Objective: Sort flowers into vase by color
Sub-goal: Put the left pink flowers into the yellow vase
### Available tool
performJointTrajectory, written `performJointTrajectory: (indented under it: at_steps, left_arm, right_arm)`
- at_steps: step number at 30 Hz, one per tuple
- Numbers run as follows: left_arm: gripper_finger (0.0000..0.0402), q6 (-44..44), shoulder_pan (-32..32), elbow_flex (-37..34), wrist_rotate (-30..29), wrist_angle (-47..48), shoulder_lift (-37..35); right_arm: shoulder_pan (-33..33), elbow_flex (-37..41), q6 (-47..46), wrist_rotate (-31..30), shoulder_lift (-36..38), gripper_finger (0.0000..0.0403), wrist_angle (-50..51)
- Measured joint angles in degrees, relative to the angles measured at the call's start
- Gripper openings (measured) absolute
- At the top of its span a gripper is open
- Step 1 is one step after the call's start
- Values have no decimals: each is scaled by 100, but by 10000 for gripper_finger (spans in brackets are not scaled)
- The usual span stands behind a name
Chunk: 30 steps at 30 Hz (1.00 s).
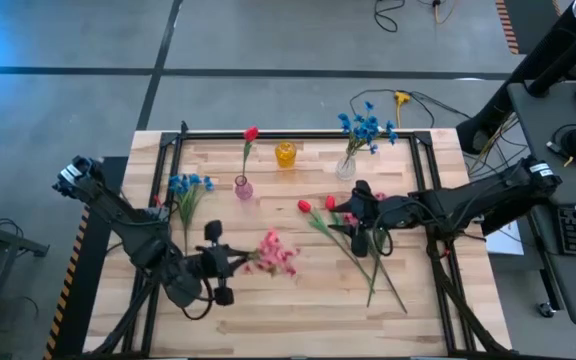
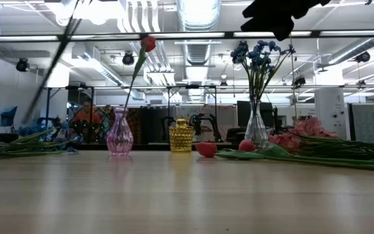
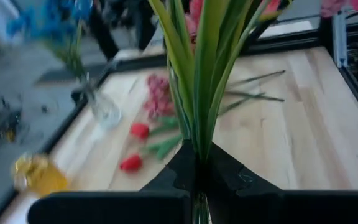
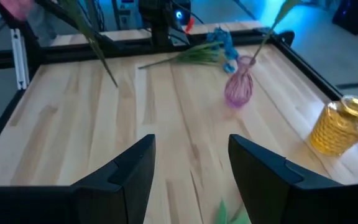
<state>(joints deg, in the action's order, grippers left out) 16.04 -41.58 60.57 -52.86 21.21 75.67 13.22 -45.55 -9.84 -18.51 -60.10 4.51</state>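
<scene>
The left gripper (image 1: pixel 230 262), at the near left of the table, is clamped on the pink stem (image 3: pixel 199 106), whose long axis runs rightward to its blooms (image 1: pixel 276 254). The yellow vase (image 1: pixel 285 154), far centre, is the only empty one and lies up-right of that grip. The right gripper (image 1: pixel 360 190) hovers part open over the red tulips (image 1: pixel 316 206).

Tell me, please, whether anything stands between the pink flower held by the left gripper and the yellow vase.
Nothing visible does. The left gripper is shut on the pink flower, and bare table lies between it and the yellow vase. The pink vase stands off to one side.
</scene>
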Motion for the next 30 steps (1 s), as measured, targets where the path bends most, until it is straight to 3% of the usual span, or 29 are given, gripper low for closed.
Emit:
performJointTrajectory:
  at_steps: [9,18,22,30]
  left_arm:
    - [0,-2417,420,-480,1455,-2502,3]
    - [0,-2894,965,-1093,2255,-4147,-40]
    - [0,-2994,1069,-1280,2249,-4694,-45]
    - [0,-3170,1152,-1403,2192,-4924,-40]
  right_arm:
    - [174,98,41,0,0,196,-153]
    - [548,117,549,7,-317,196,-1018]
    - [565,113,790,9,-753,196,-1513]
    - [566,95,1127,77,-1406,196,-2801]
